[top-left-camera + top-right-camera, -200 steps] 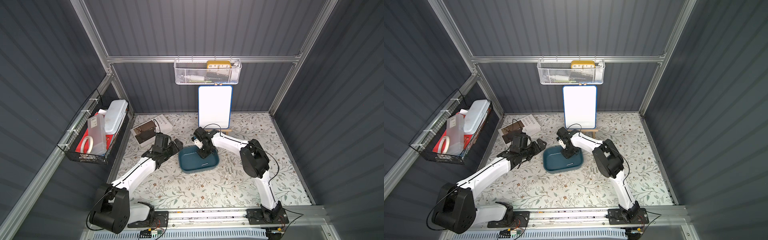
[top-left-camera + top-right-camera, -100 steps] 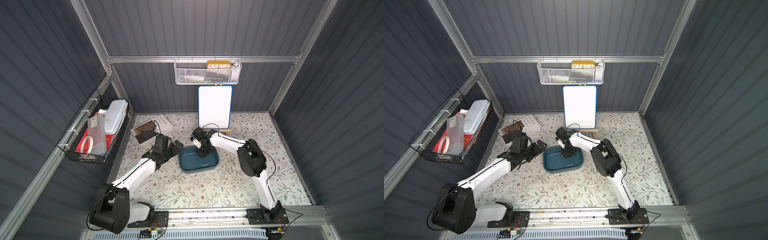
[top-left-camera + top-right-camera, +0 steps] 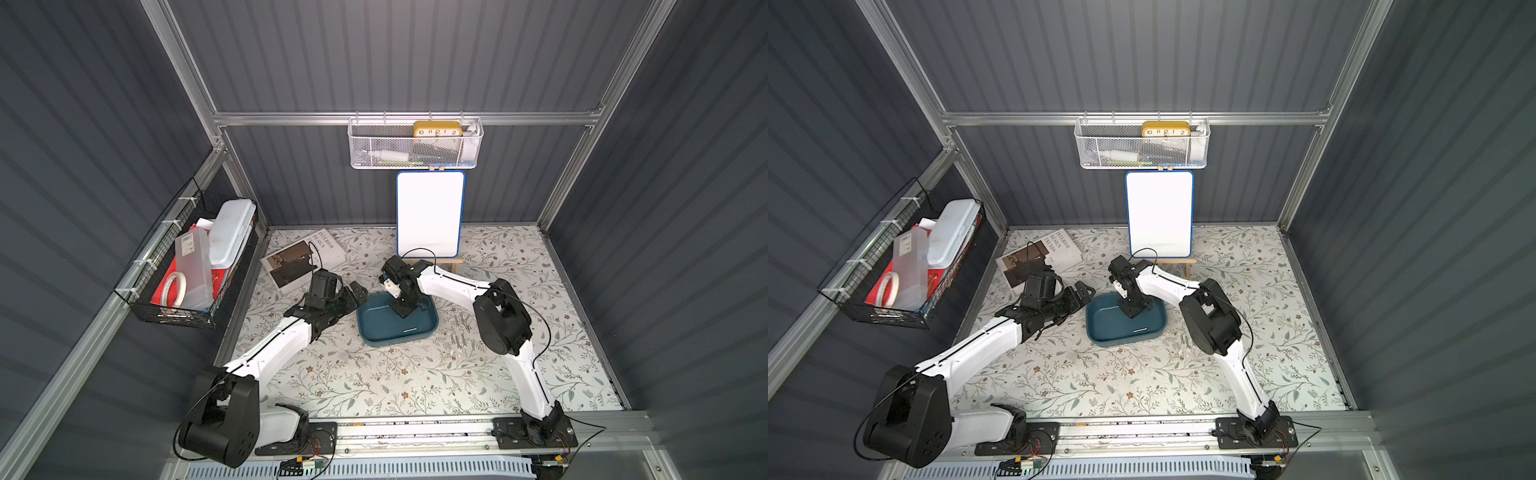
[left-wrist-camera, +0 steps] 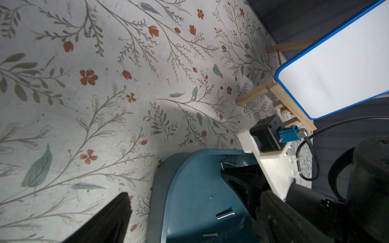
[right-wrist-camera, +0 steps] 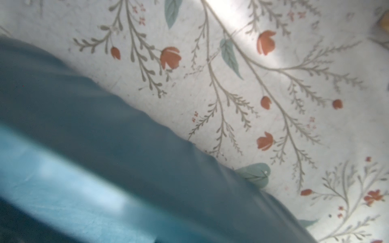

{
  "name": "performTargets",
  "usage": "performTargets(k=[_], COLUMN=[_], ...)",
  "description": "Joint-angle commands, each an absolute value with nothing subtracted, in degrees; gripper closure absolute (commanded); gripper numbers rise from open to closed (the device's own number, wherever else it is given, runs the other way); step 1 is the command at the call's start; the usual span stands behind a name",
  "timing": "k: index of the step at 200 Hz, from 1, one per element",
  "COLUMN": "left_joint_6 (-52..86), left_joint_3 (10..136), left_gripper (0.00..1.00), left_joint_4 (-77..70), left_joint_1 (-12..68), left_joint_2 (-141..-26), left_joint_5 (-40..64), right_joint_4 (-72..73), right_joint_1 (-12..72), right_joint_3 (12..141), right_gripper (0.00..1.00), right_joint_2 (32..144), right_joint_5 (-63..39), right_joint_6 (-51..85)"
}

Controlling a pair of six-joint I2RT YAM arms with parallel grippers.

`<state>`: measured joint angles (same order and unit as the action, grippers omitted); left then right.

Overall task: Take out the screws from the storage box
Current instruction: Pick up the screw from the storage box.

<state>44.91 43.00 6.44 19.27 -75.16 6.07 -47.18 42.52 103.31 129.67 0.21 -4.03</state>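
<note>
Right gripper [image 3: 402, 311] is noted down inside the box [image 3: 384, 328], at its far end. Over the last second its jaws were seen to narrow and are now pressed together, while the arm has barely shifted. A pinch is judged to have been attempted. One of the screws [image 4: 229, 163] is seen lying right at the fingertips in the left wrist view, but whether it is caught between them cannot be told. Left gripper [image 3: 353, 293] is held spread just beside the box's left rim, with nothing in it.

Two more screws are left flat on the box floor. Their long axes are near parallel and run toward the right arm, with the heads apparently at that end. A further batch is seen on the table [image 3: 374, 374], just right of the box, so the job is judged partly done.
</note>
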Motion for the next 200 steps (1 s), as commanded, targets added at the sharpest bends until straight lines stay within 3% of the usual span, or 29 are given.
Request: performTargets(k=[1, 69, 148, 200], left_joint_6=[43.91, 44.99, 45.67, 46.39], left_joint_3=[42.52, 42.36, 42.42, 41.97], left_gripper=[0.01, 0.01, 0.01, 0.01], left_joint_4=[6.22, 5.72, 5.56, 5.03], left_joint_1=[19.47, 20.2, 21.8, 22.32], left_joint_2=[-74.99, -74.32, -75.66, -76.18], left_joint_5=[7.6, 9.4, 9.58, 9.67], right_joint_4=[-50.88, -48.61, -48.52, -49.58], right_joint_1=[43.46, 43.66, 44.12, 44.3], right_joint_3=[104.11, 102.6, 101.76, 102.37], right_gripper=[0.97, 0.96, 0.69, 0.66], right_joint_2=[128.34, 122.61, 126.03, 128.7], right_joint_5=[0.42, 0.71, 2.02, 0.85], right_joint_6=[-2.28, 2.19, -0.25, -1.58])
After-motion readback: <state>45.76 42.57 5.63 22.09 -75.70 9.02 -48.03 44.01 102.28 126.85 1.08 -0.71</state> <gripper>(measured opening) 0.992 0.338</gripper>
